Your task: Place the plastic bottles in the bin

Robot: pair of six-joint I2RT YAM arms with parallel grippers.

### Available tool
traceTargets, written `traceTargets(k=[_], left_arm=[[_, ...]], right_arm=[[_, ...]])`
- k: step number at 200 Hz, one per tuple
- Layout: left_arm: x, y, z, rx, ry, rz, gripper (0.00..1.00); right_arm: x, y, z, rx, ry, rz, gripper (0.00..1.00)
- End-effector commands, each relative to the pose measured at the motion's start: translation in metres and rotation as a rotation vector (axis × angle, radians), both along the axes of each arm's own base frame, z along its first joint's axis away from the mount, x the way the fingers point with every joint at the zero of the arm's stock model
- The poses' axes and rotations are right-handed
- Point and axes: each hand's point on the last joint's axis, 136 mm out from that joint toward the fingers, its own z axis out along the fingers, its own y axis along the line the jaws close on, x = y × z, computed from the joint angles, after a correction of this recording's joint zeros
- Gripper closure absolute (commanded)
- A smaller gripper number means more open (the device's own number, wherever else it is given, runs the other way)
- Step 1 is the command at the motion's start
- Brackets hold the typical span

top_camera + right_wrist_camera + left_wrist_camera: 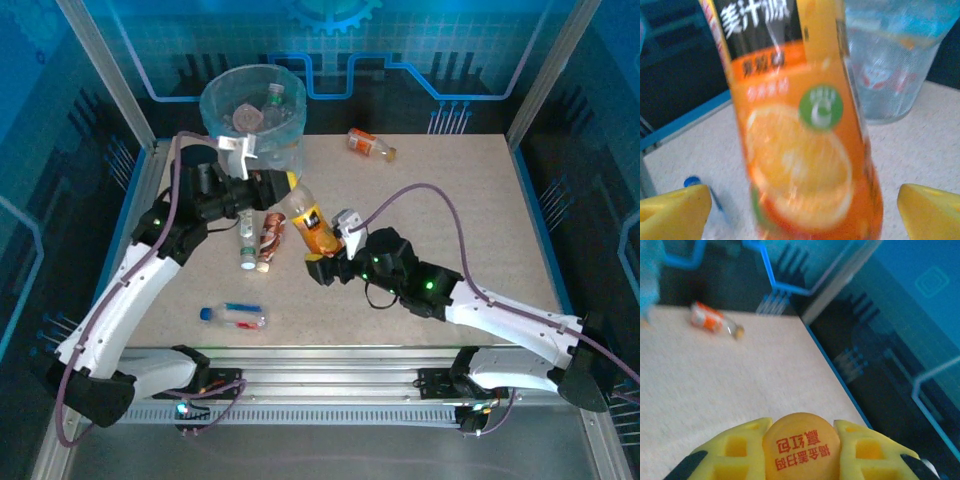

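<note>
orange bottle (312, 228) stood tilted between the two arms, cap end toward the bin (215, 100), just in front of it. whether its base touched the table (450, 200), couldn't tell. left pincer (289, 190) was clamped on the cap (801, 445), yellow fingers (735, 452) hugging it on both sides. right pincer (326, 258) sat at the bottle's lower end, its fingers (675, 212) wide apart and clear of the label either side. it read as a handover, the left arm taking charge. some bottles (270, 105) already lay in the bin. on the table were a far bottle (372, 145), a pair (256, 240) by the left arm and a near bottle (232, 316). next call, i'd say: right backs off without nudging the base, then left carries the bottle over the rim and lets go. held by the cap alone, it might swing.
</note>
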Motion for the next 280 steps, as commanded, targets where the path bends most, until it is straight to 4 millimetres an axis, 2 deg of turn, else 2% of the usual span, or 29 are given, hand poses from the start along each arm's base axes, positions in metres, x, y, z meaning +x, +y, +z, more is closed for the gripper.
traceTargets(k=[1,27,58,90,124,142,167,188,214,236,243,248,260,263,273,280], left_arm=[[0.015,0.039,0.064,0.082,-0.221,0.223,1.00],[0.032,0.065,0.115,0.166,-0.407,0.390,1.00],[0.064,0.101,0.150,0.279,-0.514,0.600,1.00],[0.110,0.132,0.160,0.413,-0.543,0.765,1.00],[0.167,0.144,0.158,0.585,-0.598,0.852,1.00],[0.204,0.141,0.142,0.677,-0.611,0.851,1.00],[0.244,0.134,0.121,0.765,-0.598,0.837,1.00],[0.275,0.120,0.089,0.792,-0.553,0.765,1.00],[0.297,0.113,0.048,0.809,-0.478,0.716,0.99],[0.304,0.107,0.023,0.798,-0.419,0.678,0.95],[0.306,0.105,0.018,0.788,-0.407,0.660,0.90],[0.306,0.103,0.015,0.781,-0.403,0.650,0.82],[0.307,0.099,0.011,0.761,-0.396,0.628,0.47],[0.307,0.098,0.011,0.755,-0.395,0.626,0.41],[0.307,0.097,0.011,0.740,-0.392,0.620,0.32],[0.306,0.096,0.011,0.728,-0.390,0.615,0.29]], right_arm=[[0.019,-0.014,0.031,0.001,-0.092,-0.100,0.01],[0.031,-0.018,0.040,-0.029,-0.112,-0.122,0.01],[0.042,-0.025,0.048,-0.040,-0.115,-0.131,0.01],[0.052,-0.032,0.051,-0.054,-0.109,-0.138,0.00],[0.065,-0.037,0.049,-0.076,-0.090,-0.143,0.00],[0.070,-0.038,0.047,-0.090,-0.078,-0.142,0.00],[0.075,-0.039,0.043,-0.098,-0.057,-0.141,0.00],[0.080,-0.041,0.037,-0.100,-0.029,-0.149,0.00],[0.084,-0.042,0.027,-0.112,0.007,-0.156,0.00],[0.087,-0.044,0.023,-0.116,0.025,-0.161,0.00],[0.087,-0.043,0.022,-0.116,0.030,-0.158,0.00],[0.087,-0.043,0.021,-0.116,0.032,-0.158,0.00],[0.088,-0.043,0.020,-0.112,0.040,-0.157,0.00],[0.089,-0.043,0.020,-0.112,0.041,-0.160,0.00],[0.090,-0.042,0.020,-0.107,0.047,-0.159,0.00],[0.089,-0.041,0.019,-0.105,0.051,-0.157,0.00]])
